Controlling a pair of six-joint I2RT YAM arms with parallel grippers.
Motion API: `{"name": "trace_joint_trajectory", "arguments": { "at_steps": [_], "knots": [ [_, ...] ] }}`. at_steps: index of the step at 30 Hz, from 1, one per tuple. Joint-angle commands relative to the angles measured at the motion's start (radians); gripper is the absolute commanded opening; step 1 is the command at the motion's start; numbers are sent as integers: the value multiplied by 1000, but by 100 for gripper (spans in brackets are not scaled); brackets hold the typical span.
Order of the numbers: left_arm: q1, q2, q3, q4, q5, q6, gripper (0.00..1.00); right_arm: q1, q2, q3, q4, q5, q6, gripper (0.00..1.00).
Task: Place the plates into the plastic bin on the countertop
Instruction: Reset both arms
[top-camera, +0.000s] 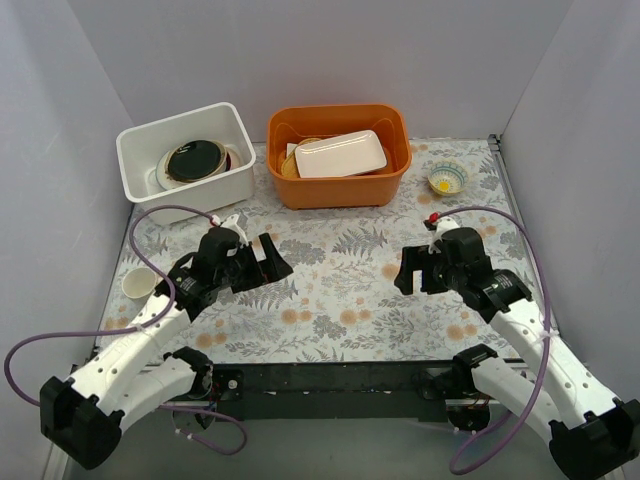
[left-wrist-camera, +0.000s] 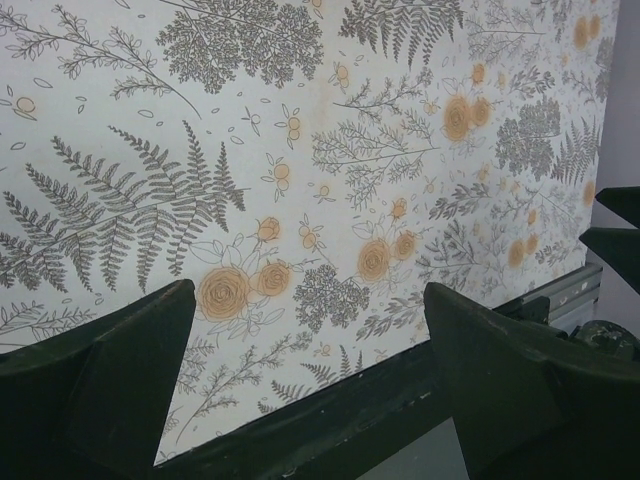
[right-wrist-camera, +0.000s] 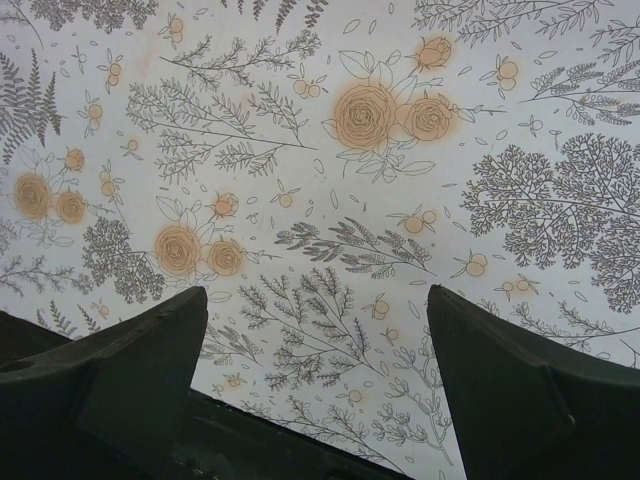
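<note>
While both arms' jaws hang wide apart and empty over the bench (top-camera: 340, 270), the plates (top-camera: 195, 160) lie stacked in the plastic bin (top-camera: 190, 193) at eleven o'clock, so little, perhaps nothing, seems left.

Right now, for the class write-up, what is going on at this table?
Nothing is being handled. The left gripper and the right gripper both hang open and empty above the countertop. Some plates, a dark one on top, already lie in the plastic bin. The orange tub beside it holds a white rectangular dish.
</note>
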Motion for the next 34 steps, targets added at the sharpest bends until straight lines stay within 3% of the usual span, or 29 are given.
{"name": "trace_joint_trajectory", "arguments": {
  "at_steps": [1,12,19,25,29,34],
  "knots": [
    [-6,-95,-29,-15,-18,-34,98,-2,-40,-26,0,-3,19,98],
    [-6,-191,-57,-61,-65,-28,98,-2,-70,-51,43,25,36,98],
    [-6,-175,-29,-15,-90,5,98,-2,-48,-85,173,152,34,98],
    [-6,-44,26,23,-179,76,98,-2,27,-94,318,267,24,98],
    [-3,77,92,23,-272,146,98,-2,27,-172,524,324,-100,98],
    [31,210,126,108,-230,232,98,-4,-28,-290,742,437,-160,98]
  ]
}}
